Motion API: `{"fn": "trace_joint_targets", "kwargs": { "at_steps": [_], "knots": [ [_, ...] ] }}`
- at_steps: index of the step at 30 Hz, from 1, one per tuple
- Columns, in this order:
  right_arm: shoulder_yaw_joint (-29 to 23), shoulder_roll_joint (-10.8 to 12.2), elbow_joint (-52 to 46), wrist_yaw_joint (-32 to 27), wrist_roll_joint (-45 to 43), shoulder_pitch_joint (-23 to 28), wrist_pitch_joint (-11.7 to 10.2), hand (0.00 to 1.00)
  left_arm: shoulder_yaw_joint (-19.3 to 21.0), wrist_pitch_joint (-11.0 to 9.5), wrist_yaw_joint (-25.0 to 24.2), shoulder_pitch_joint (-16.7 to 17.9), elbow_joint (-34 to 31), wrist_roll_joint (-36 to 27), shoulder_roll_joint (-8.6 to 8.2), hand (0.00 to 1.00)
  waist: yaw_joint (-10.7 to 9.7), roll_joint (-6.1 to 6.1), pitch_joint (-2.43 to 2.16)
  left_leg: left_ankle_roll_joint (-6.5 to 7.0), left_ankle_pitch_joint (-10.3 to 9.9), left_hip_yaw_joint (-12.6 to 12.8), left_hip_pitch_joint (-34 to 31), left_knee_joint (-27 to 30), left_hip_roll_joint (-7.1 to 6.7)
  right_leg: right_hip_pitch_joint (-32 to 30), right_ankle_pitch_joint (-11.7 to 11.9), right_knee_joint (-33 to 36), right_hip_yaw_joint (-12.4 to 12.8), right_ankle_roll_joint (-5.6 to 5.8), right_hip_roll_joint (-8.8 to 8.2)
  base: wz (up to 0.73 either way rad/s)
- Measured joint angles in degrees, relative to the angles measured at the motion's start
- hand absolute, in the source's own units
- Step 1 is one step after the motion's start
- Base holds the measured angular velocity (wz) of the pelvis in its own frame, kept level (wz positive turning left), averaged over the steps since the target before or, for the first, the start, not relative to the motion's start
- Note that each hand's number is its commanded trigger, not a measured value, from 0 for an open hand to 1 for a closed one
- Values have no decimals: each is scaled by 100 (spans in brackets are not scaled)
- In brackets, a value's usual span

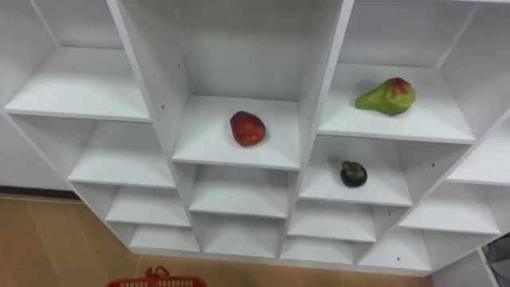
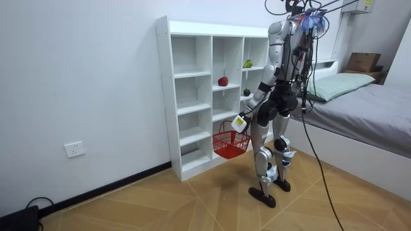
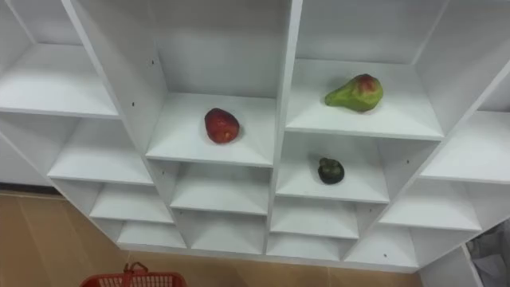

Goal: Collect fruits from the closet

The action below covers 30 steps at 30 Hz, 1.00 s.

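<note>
A red fruit [image 1: 248, 128] lies in the middle compartment of the white closet [image 1: 319, 72]. One compartment to its right, on a higher shelf, rests a green pear with a red blush [image 1: 387, 96]. Below the pear sits a small dark round fruit [image 1: 354, 174]. In the room view I stand facing the closet [image 2: 186, 96], and my left hand [image 2: 239, 123] is shut on the handle of a red basket [image 2: 230, 144] that hangs low beside my leg. The basket's rim [image 1: 155, 280] peeks in at the lower left. A dark bit of something beyond the closet shows at the lower right edge.
The closet's other compartments hold nothing. Wooden floor [image 2: 160, 205] runs in front of it. A bed [image 2: 366, 109] stands behind me at the room view's right, with a cardboard box [image 2: 363, 62] beyond it.
</note>
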Motion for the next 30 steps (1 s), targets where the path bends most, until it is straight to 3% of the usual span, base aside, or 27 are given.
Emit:
{"fn": "trace_joint_targets", "kwargs": {
  "at_steps": [7, 19, 24, 30],
  "knots": [
    [-4, 12, -1, -88, -217, -4, 0, 0, -15, 0, 49, -41, 4, -9, -1, 100, -8, -11, 66, 0, 0, -1, 82, -21, -3, 11, 4, -11, 1, 4, -5, 0],
    [2, 14, -9, -259, -112, 6, -31, 0, -40, -1, 163, -29, 10, -48, -1, 100, 18, 78, 21, 1, 0, 11, 97, -57, 3, 40, 37, -94, 17, 4, 14, 0],
    [4, 17, -129, -286, -214, -7, -62, 0, -43, -2, 161, -25, 10, -7, -1, 100, 46, 68, 24, 1, 0, 79, 118, -69, 11, 30, 37, -86, 130, 4, 25, -8],
    [4, 30, -1096, -384, -259, 48, -66, 0, -116, -9, 119, -40, -2, -6, -11, 100, 13, 69, 60, 1, 0, 118, 168, -107, 13, 20, 38, -86, 174, 6, 33, -6]
  ]
}}
